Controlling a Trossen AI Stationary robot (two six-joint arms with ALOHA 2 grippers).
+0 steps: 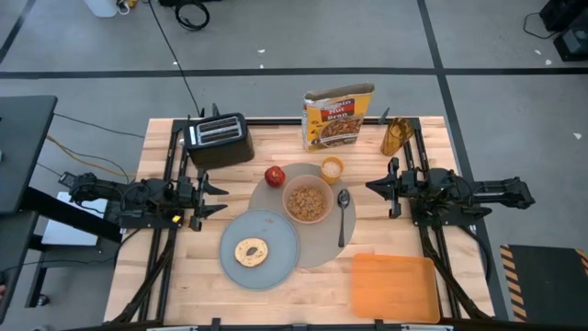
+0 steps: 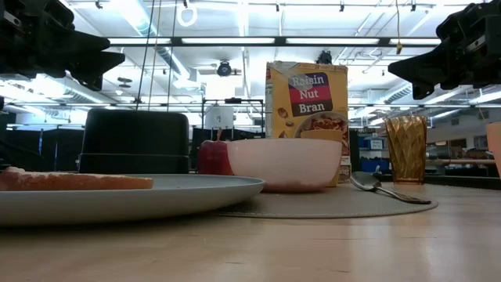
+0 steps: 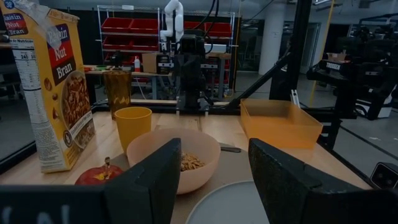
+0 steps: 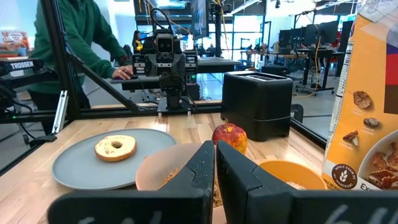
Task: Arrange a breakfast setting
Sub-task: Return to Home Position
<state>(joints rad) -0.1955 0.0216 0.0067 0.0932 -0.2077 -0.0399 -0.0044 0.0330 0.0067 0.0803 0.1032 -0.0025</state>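
- The bowl (image 2: pixel 283 164) sits in the middle of the mat (image 1: pixel 322 244). It has cereal (image 1: pixel 308 200) in it.
- The spoon (image 1: pixel 342 216) lies on the mat just beside the bowl, on the right arm's side. Its long way runs from the back of the table (image 1: pixel 184 294) to the front, with the scoop end at the back.
- The plate (image 1: pixel 280 241) lies over the mat's front-left edge. A bagel (image 1: pixel 251 251) lies flat on it.
- The apple (image 1: pixel 275 176) and the cup (image 3: pixel 133 124) stand at the mat's back edge, the apple nearer the left arm. I cannot tell what is in the cup.
- Behind them stand a toaster (image 1: pixel 219 140), a box (image 1: pixel 338 117) and a glass (image 1: pixel 395 136). A bin stands at the front right.
- The left gripper (image 1: pixel 220 197) hangs in the air left of the mat, pointing at it. Its fingers are apart and hold nothing. It is nearer the plate and apple.
- The right gripper (image 1: pixel 372 188) hangs on the other side, fingers together, holding nothing. It is nearer the spoon and cup.
- The setting looks done. It lies between the two grippers, so each arm should pull back to its own side, away from the dishes.
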